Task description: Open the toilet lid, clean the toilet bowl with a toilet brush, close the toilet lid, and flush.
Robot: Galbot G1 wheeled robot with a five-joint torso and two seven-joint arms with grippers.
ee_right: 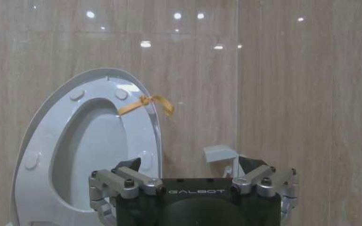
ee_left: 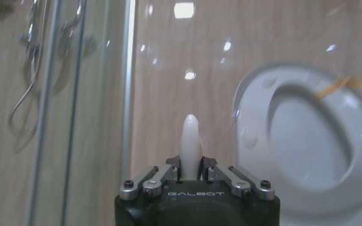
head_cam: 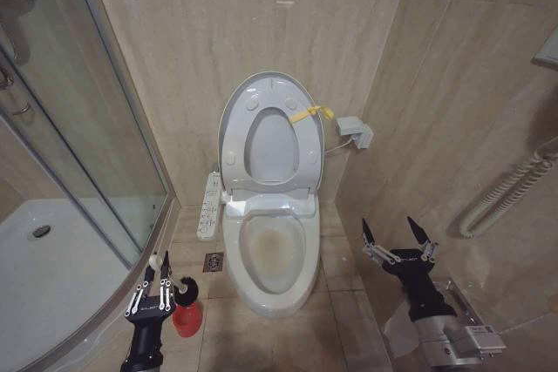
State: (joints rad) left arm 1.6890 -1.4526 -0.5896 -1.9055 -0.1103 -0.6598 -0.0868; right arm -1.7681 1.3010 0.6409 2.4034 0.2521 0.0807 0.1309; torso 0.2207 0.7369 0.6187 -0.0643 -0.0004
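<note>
The toilet lid stands upright against the back wall, with the ring seat raised in front of it and a yellow ribbon at its edge. Below lies the open toilet bowl, stained brown inside. At the lower left, my left gripper is shut on the toilet brush; its white handle pokes out between the fingers, and the dark head sits over the red holder. To the right of the bowl, my right gripper hangs open, holding nothing, facing the raised lid.
A glass shower enclosure with a white tray fills the left. A control panel hangs beside the bowl, and a floor drain lies below it. A white box and a corrugated hose are on the right wall.
</note>
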